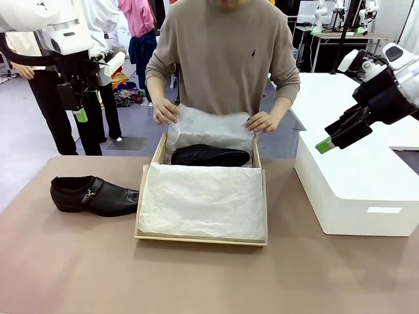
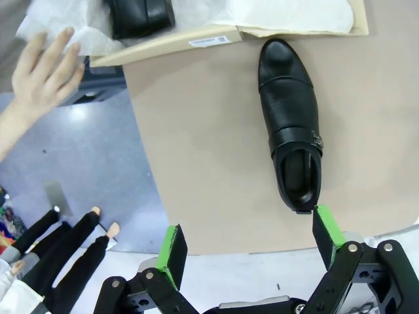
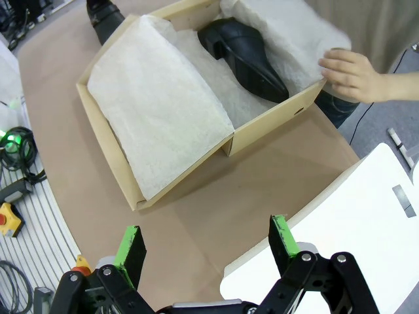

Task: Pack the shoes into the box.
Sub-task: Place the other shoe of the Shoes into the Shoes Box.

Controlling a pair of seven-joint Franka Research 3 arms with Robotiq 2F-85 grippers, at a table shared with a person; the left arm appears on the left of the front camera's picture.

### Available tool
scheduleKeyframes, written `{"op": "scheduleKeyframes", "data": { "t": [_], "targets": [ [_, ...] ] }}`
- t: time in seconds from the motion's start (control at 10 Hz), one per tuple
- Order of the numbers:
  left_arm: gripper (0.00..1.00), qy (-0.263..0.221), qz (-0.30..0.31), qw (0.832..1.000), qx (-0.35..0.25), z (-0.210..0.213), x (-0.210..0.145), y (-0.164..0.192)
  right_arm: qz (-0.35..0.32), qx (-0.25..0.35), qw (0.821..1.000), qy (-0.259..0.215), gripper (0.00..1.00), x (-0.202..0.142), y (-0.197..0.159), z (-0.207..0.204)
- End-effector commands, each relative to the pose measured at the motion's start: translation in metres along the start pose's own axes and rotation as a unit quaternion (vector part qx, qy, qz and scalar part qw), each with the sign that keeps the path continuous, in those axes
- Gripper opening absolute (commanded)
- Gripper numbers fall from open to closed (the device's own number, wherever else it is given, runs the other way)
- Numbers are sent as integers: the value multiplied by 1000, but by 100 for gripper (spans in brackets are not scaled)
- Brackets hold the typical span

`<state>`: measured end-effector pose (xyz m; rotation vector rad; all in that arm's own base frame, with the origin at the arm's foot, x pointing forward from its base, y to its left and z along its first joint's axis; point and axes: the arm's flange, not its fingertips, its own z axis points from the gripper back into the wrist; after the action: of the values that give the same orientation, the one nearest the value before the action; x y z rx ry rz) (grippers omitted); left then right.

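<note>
The loose shoe [image 2: 291,131] lies on the table [image 1: 209,281] at 9 o'clock of the box [image 1: 196,239]. Its toe points to 3 o'clock and is just beside the box wall, so its long axis runs 9 to 3 across the front view. The left gripper [image 2: 249,229] hangs above it with its jaws spread wide and nothing between them. In the left wrist view the shoe sits at about 1 o'clock from the fingers, its heel close to one green pad and its length running 6 to 12 toward the box. The fingers therefore look set across the shoe's width, off to one side of it. The right gripper [image 3: 205,234] is also spread and empty. It hovers over the edge of the white block [image 1: 357,190] at 3 o'clock of the box, well apart from the loose shoe, so the left arm is clearly the nearer one for the pick. The count is two shoes and one box. The other shoe [image 1: 209,156] already lies in the box at its 12 o'clock end, on its side. White tissue paper [image 1: 203,199] covers the 6 o'clock part. The person's two hands [image 1: 165,111] [image 1: 263,122] hold a tissue flap up at the far rim.
</note>
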<state>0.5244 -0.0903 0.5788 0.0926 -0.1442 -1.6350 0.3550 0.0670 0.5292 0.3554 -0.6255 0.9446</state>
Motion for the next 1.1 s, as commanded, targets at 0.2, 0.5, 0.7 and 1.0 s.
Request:
{"op": "scheduleKeyframes", "data": {
  "t": [0.2, 0.5, 0.7, 1.0],
  "targets": [
    [100, 4, 3, 1000, 15, -3, -4, -13, 1, 4, 1000, -7, 100, 0, -1, -1],
    [100, 11, -2, 999, 44, -13, -33, -55, 1, 4, 1000, -7, 100, 0, -1, -1],
    [100, 5, 13, 1000, 25, -35, -52, -73, 1, 4, 1000, -7, 100, 0, -1, -1],
    [100, 7, 29, 1000, 4, -70, -64, -74, 1, 4, 1000, -7, 100, 0, -1, -1]
  ]
}}
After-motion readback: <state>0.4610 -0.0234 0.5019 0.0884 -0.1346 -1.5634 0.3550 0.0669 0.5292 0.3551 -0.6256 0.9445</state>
